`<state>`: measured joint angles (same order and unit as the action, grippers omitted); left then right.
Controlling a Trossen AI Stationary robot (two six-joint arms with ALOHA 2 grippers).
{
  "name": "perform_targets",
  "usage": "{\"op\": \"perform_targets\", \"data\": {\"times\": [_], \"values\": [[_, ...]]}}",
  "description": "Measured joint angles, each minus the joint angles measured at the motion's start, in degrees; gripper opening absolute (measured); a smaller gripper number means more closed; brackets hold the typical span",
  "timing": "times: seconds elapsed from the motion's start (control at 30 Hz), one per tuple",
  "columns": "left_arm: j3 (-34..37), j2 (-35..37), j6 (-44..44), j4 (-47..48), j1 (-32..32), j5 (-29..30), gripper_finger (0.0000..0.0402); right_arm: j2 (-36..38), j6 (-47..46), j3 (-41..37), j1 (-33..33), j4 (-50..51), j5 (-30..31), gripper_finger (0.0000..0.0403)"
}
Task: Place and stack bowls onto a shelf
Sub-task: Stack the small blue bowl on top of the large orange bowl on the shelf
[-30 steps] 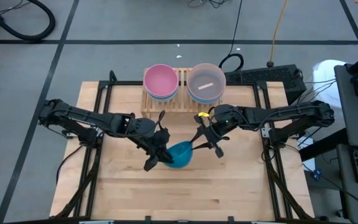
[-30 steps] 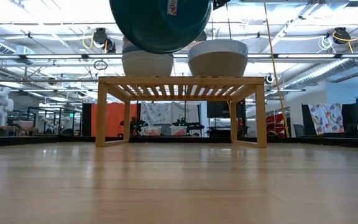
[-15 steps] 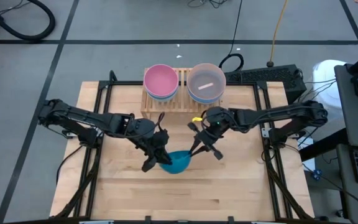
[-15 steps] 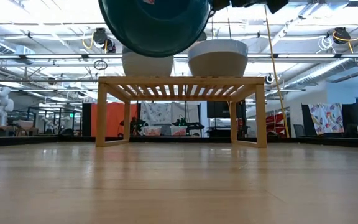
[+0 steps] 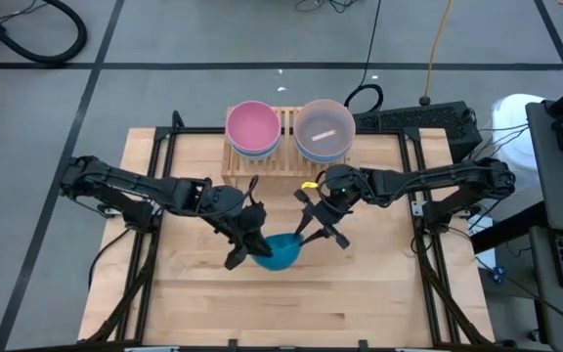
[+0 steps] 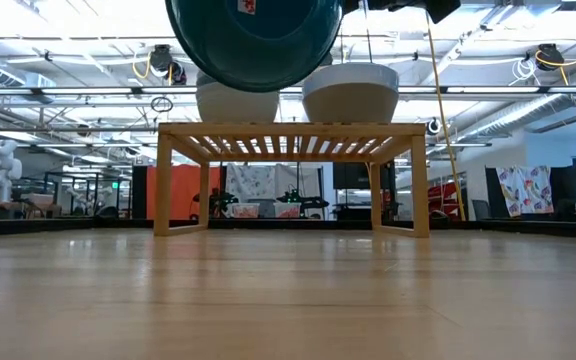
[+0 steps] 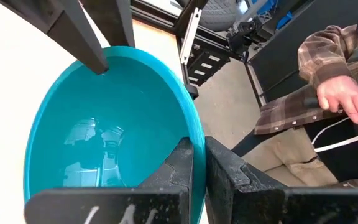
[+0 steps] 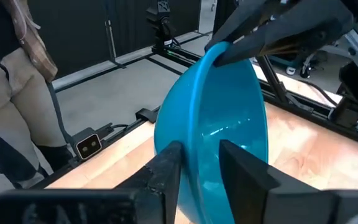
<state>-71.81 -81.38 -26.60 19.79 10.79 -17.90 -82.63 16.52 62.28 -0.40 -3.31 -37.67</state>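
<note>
A teal-blue bowl (image 5: 280, 253) hangs in the air over the middle of the table, between both grippers; the low view shows its underside (image 6: 253, 40) high above the tabletop. My left gripper (image 5: 253, 250) is shut on its left rim, my right gripper (image 5: 305, 235) part open around its right rim. Behind it stands the light-wood slatted shelf (image 5: 286, 161). A pink bowl (image 5: 252, 126) sits nested in a blue one on the shelf's left half. A greyish-peach bowl stack (image 5: 323, 130) stands on its right half. My left gripper holds the bowl's rim (image 7: 196, 138) pinched, one finger inside the bowl and one outside, coming level from the table's left. The bowl is lifted clear, opening upward. My right gripper straddles the opposite rim (image 8: 194, 140) with one finger (image 8: 166, 168) outside and the other (image 8: 244, 171) inside, slanting down from the table's right and far side.
Black frame rails (image 5: 154, 210) run along the table's left and right sides. A black keyboard (image 5: 413, 119) lies on the desk to the right of the table. A person in a plaid sleeve (image 7: 316, 74) sits beyond the table. Bare wood lies near the front edge (image 5: 281, 313).
The right gripper has shifted a little toward the table's near edge, the left gripper staying still. In the low view the bowl looms larger. In the last half second it has barely moved.
</note>
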Motion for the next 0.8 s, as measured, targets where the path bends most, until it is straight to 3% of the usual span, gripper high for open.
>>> {"op": "perform_targets", "data": {"times": [0.2,0.47,0.7,0.8], "values": [[0.00,-0.11,0.01,-0.69,-1.54,0.87,0.0025,0.00,1.50,0.13,-0.30,-0.86,-1.40,0.0103],[0.00,-0.13,0.57,-1.05,-2.53,0.45,0.0025,-0.07,2.36,0.13,-0.90,-0.39,-3.07,0.0014],[0.00,-0.15,3.49,-3.40,-2.52,0.31,0.0027,0.01,2.81,0.13,-1.18,-0.53,-4.65,0.0007],[0.00,-0.15,3.84,-3.75,-2.67,0.27,0.0049,0.02,3.48,0.13,-1.18,-0.67,-4.50,0.0006]]}}
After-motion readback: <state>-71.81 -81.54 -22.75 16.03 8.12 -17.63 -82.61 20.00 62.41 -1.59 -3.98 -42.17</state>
